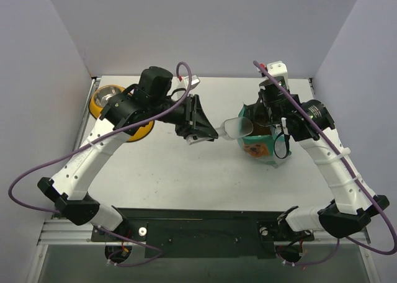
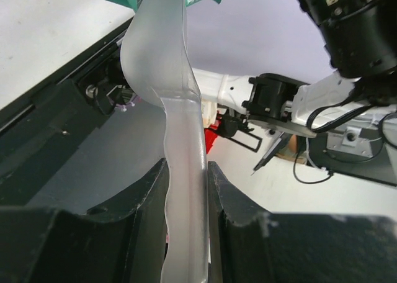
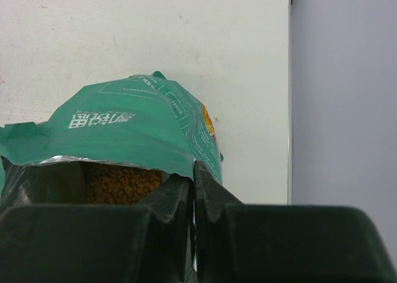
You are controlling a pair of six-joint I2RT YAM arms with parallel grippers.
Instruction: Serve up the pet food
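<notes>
The pet food [image 3: 121, 182] is a brown granular mass inside an open teal pouch [image 3: 124, 140], which stands right of centre on the table [image 1: 257, 143]. My right gripper [image 3: 193, 171] is shut on the pouch's rim and holds the mouth open from the far side [image 1: 268, 116]. My left gripper [image 2: 187, 168] is shut on the handle of a clear plastic scoop [image 2: 161, 59]. In the top view the scoop [image 1: 236, 129] lies level, its cup at the left edge of the pouch mouth, with the left gripper [image 1: 214, 134] just left of it. I cannot see kibble in the scoop.
A yellow feeder [image 1: 133, 133] with a steel bowl [image 1: 108, 95] sits at the far left, partly hidden under the left arm. White walls close the table on three sides. The black base rail [image 1: 198, 230] runs along the near edge.
</notes>
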